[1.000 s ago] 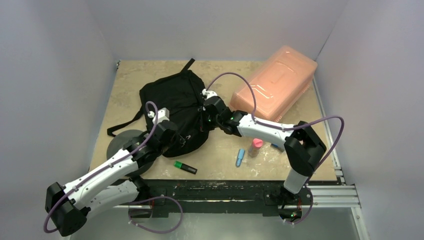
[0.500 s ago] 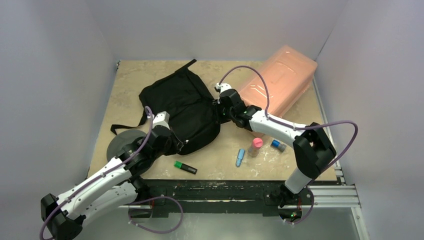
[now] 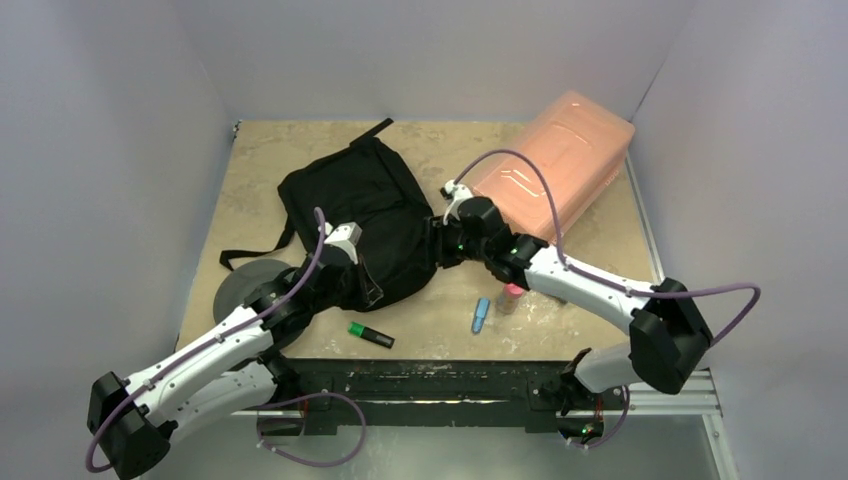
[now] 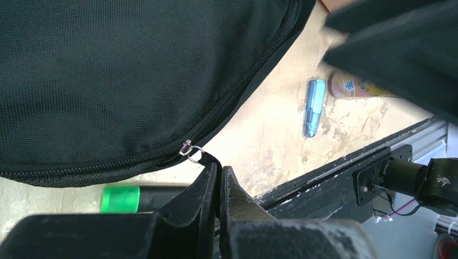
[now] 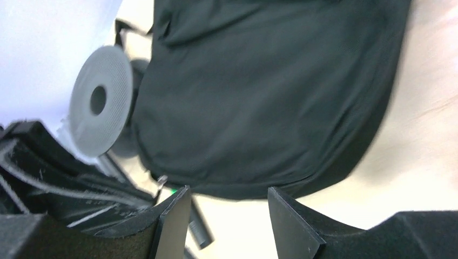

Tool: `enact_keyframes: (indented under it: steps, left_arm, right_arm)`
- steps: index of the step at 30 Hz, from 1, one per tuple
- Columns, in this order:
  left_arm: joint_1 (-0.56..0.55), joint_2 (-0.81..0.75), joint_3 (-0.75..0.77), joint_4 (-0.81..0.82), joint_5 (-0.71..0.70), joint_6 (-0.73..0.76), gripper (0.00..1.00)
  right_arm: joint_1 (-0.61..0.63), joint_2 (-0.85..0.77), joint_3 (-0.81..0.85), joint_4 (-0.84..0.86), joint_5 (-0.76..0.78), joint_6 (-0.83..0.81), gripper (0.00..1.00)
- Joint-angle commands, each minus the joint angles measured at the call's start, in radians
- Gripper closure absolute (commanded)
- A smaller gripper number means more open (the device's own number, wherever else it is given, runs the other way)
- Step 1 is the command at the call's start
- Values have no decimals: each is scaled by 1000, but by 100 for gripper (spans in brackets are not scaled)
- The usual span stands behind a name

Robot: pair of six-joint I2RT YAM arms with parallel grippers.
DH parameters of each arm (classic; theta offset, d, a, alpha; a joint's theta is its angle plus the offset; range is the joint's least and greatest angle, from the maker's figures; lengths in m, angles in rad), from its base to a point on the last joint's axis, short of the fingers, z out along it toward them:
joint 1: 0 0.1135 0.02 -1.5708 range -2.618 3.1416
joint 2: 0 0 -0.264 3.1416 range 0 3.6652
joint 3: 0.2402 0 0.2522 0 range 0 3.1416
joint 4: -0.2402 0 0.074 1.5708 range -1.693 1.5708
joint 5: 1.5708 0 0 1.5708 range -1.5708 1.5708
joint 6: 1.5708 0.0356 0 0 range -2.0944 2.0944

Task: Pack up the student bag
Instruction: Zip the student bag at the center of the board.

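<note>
A small pink bottle (image 4: 357,86) is showing blue marks on its yellow label, too blurred for reading.

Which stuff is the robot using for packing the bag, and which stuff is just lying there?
In use: backpack; zip pull, pinched by left gripper.
Lying about: green marker, blue tube, pink-capped bottle, pink box, grey ring.

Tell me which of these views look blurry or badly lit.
Top external: evenly lit and sharp, though the student bag is a near-featureless black. Left wrist: zipper pull crisp, a dark blurred mass at upper right. Right wrist: smeared throughout, table washed out pale.
</note>
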Motion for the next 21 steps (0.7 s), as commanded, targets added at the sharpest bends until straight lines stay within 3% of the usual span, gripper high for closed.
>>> enact_keyframes:
  steps: [1, 8, 17, 21]
  left_arm:
    - [5, 3, 43, 75, 71, 17, 100]
    - [4, -23, 17, 72, 101, -17, 100]
    - [4, -33, -22, 114, 146, -52, 100]
    - [4, -30, -15, 107, 140, -52, 100]
  right_arm:
    - [112, 28, -80, 148, -23, 272, 41]
    - [123, 84, -187, 373, -44, 517, 39]
    - [123, 129, -167, 389, 36, 569, 37]
    - [123, 157, -158, 384, 44, 555, 49]
